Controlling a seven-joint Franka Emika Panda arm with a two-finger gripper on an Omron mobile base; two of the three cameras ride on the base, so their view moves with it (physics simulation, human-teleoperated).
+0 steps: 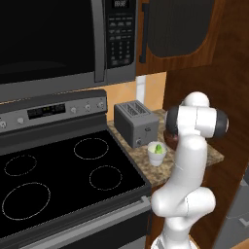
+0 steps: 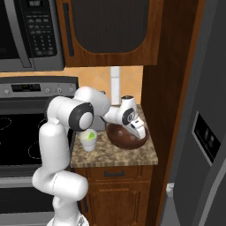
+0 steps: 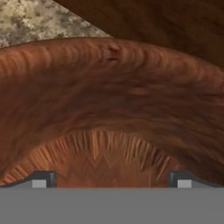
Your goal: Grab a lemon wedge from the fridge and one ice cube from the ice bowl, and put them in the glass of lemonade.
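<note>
Lemonade glass, the short whitish translucent cup (image 2: pixel 88 140), stands left on the speckled stone desk (image 2: pixel 115 155), a pale green wedge already inside. Just right, the round dark reddish-brown wooden ice bowl (image 2: pixel 128 136); any cube there would likely be slick, hard, light: pinch flat sides. Tool (image 3: pixel 112 178) gapes wide inside the bowl, holding nothing.

Reddish-brown grained ice bowl (image 2: pixel 126 137), speckled tan counter (image 2: pixel 114 154), grey toaster (image 1: pixel 136 124), black stovetop (image 1: pixel 63 170)
</note>
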